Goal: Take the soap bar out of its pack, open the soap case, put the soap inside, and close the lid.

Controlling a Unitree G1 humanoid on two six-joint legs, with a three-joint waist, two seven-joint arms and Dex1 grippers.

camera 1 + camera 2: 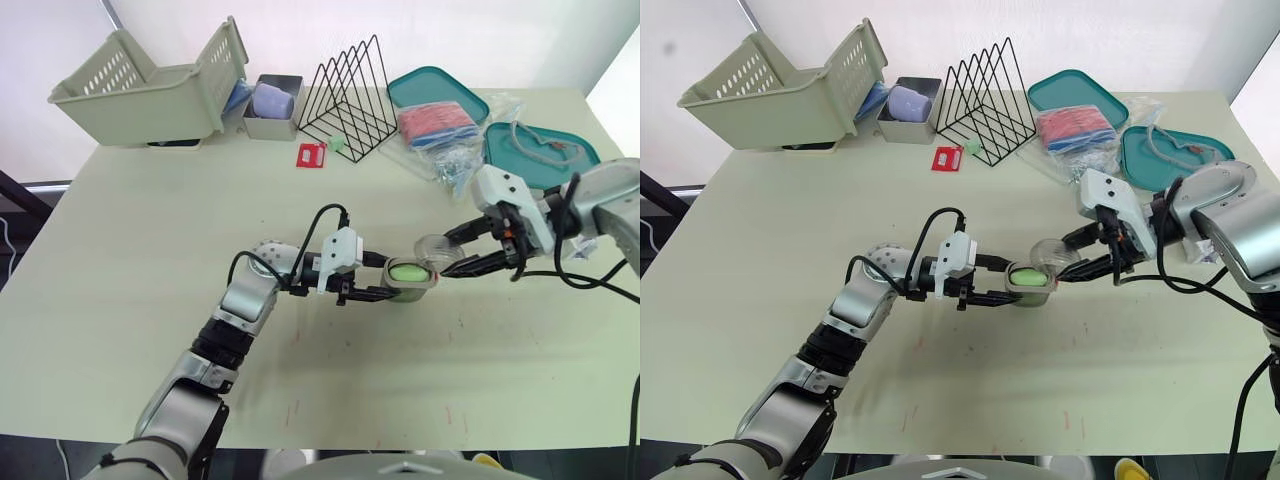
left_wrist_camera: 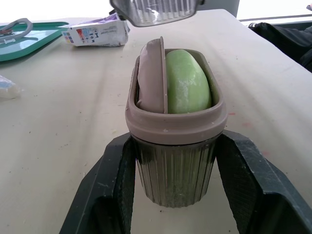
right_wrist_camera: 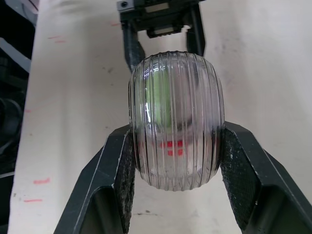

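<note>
Since the pale table [image 1: 150, 250] is the biggest thing here, I'll start there: nearly everything sits on it. Along the far edge are a tipped slatted basket [image 1: 150, 90], a black wire file rack [image 1: 350, 100], a teal tray [image 1: 410, 85] and a second teal tray [image 1: 585, 155], then a small metal tin [image 1: 270, 122] and a little red card [image 1: 312, 154]. A printed carton [image 2: 95, 34] lies near the second tray.

Now the good stuff, over the middle of the table. The left gripper [image 1: 392, 281] is clamped around the soap case [image 2: 173, 170], 1 black finger pressed on each long side of the ribbed dark base, spread only as wide as the case itself. The case is held above the table with its open top up.

The right gripper [image 1: 452, 255] is grasping the clear ribbed lid [image 3: 175, 122] the same way, 1 finger on each side, opened just to the lid's width. From the head cam the lid hangs at the right end of the case, slightly above its rim. I can't tell if the 2 are touching.

The green soap bar [image 2: 187, 83] is already inside the case, lying along 1 side. Next to it a taupe insert [image 2: 151, 73] stands on edge, poking up past the rim.
</note>
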